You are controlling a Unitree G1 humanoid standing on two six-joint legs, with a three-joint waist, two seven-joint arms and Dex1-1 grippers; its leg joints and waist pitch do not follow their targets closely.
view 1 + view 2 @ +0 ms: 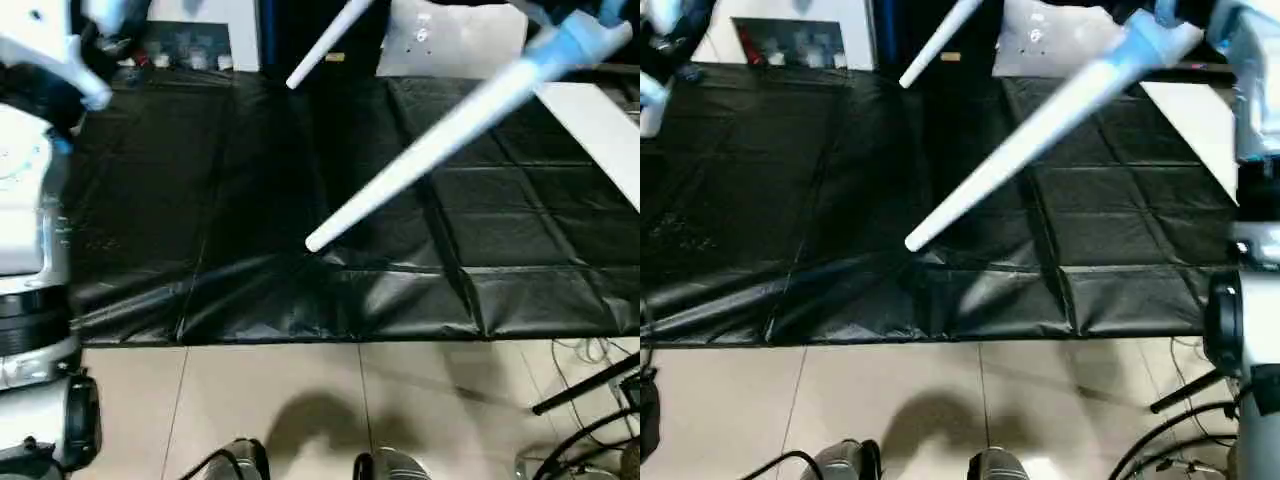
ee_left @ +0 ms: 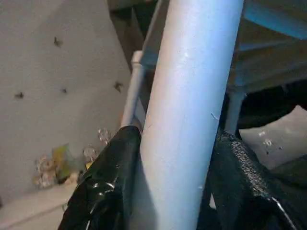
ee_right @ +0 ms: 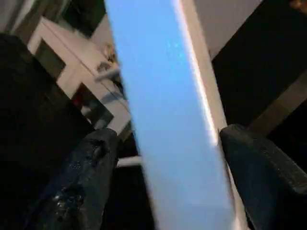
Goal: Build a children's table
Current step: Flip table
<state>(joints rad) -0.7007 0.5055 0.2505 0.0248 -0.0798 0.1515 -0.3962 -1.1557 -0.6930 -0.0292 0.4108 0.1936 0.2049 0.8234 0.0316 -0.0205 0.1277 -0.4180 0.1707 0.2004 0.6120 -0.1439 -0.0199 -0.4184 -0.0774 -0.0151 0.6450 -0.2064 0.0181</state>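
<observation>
A long tapered white leg (image 1: 430, 150) of the children's table slants from the top right down over the black-covered worktable (image 1: 200, 220), its narrow end resting on the black cover near the middle. A second white leg (image 1: 325, 40) pokes in at the top centre. In the left wrist view my left gripper (image 2: 175, 143) is shut on a white leg (image 2: 187, 96), with a black finger (image 2: 110, 182) pressed on each side. In the right wrist view my right gripper (image 3: 168, 136) stands open around a white leg (image 3: 163, 105), with a dark gap beside one finger (image 3: 81, 182). The table's top shows from below in the left wrist view.
My left forearm (image 1: 30, 300) fills the left edge and my right forearm (image 1: 1250, 250) the right edge. Small items line the worktable's far edge (image 1: 180, 58). A white slab (image 1: 600, 125) lies at the far right. Tiled floor (image 1: 300, 400) with cables and a stand runs along the near side.
</observation>
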